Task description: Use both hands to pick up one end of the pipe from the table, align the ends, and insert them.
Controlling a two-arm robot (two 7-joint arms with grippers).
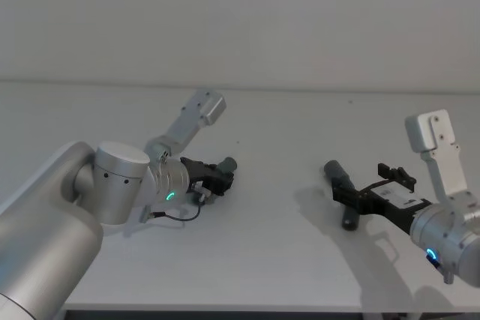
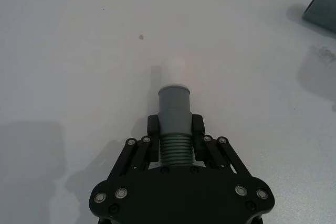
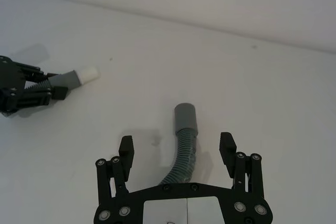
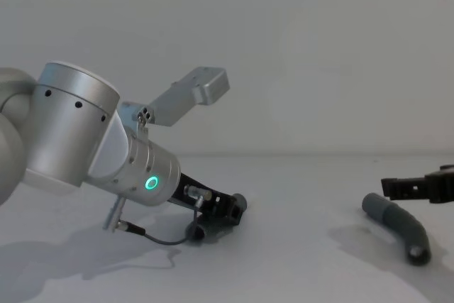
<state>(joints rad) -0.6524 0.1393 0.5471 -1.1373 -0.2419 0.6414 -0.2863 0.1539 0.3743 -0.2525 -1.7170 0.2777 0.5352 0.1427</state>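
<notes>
The white table [image 1: 285, 260] spreads bare and matte under both arms, with the 2 dark-grey pipe pieces well apart on it, 1 toward each side. The left arm [image 1: 112, 177], thick and silver-grey with a green ring light [image 4: 150, 183] glowing on its wrist, slopes down from the left edge so that the left gripper [image 2: 176, 127] sits low, just over the table surface. Its black jaws are closed on the left pipe piece [image 2: 174, 109], pinching the ribbed section right behind the smooth grey cuff; the cuff and its narrower white tip [image 2: 172, 72] stick straight out past the fingertips, pointing toward the right side. Whether the tip touches the table cannot be told. The right arm [image 1: 450, 237] comes in from the lower right, and the right gripper [image 3: 177, 142] hangs above the right pipe piece [image 4: 399, 225] with its jaws spread wide and nothing held. In the right wrist view the piece shows between the 2 fingers [image 3: 126, 148] without touching either; in the chest view the gripper is clear of it, a little higher. This piece lies flat on the table, gently bent, ribbed along its middle, its plain open cuff [image 3: 186, 116] toward the far edge of the table.
</notes>
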